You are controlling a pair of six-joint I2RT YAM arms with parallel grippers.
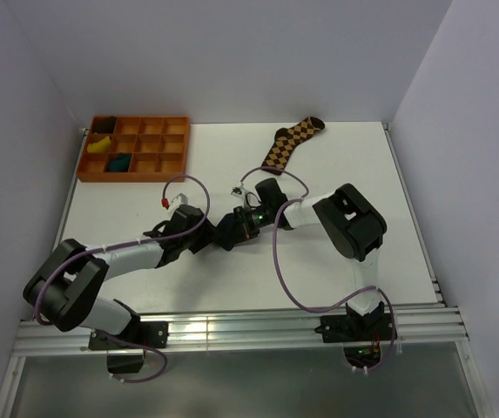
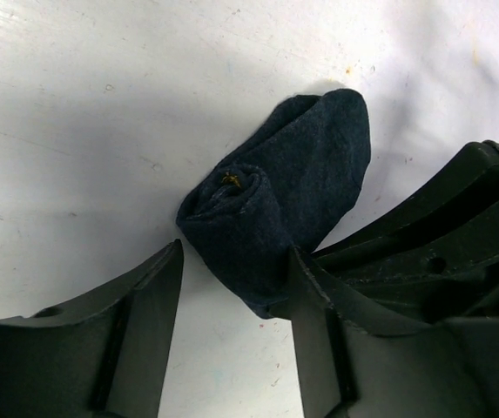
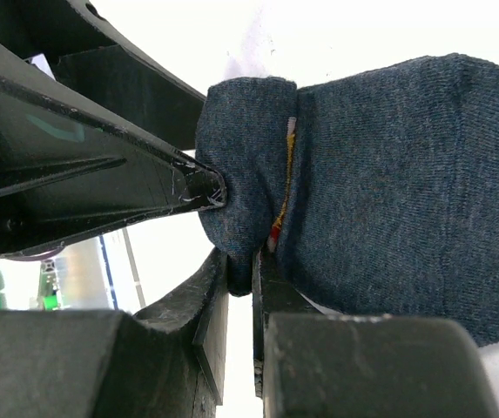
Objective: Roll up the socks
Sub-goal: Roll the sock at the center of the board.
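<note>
The left tool (image 2: 236,261) has its jaws partly apart and straddles the rolled socks (image 2: 275,218) on the worktop (image 2: 101,131). One finger (image 2: 314,305) touches the roll; the other stands just clear. No grip.

The right tool (image 3: 240,292) is clenched on a fold at the roll's edge, fabric pinched between both fingers. A red-yellow sliver shows in the fold, too cramped to read.

Top view: the roll is hidden under the meeting tools. Beyond the roll lies an argyle sock (image 1: 293,142), flat. Beyond the roll and to its left sits an orange tray (image 1: 131,178); its contents are too small to make out.
</note>
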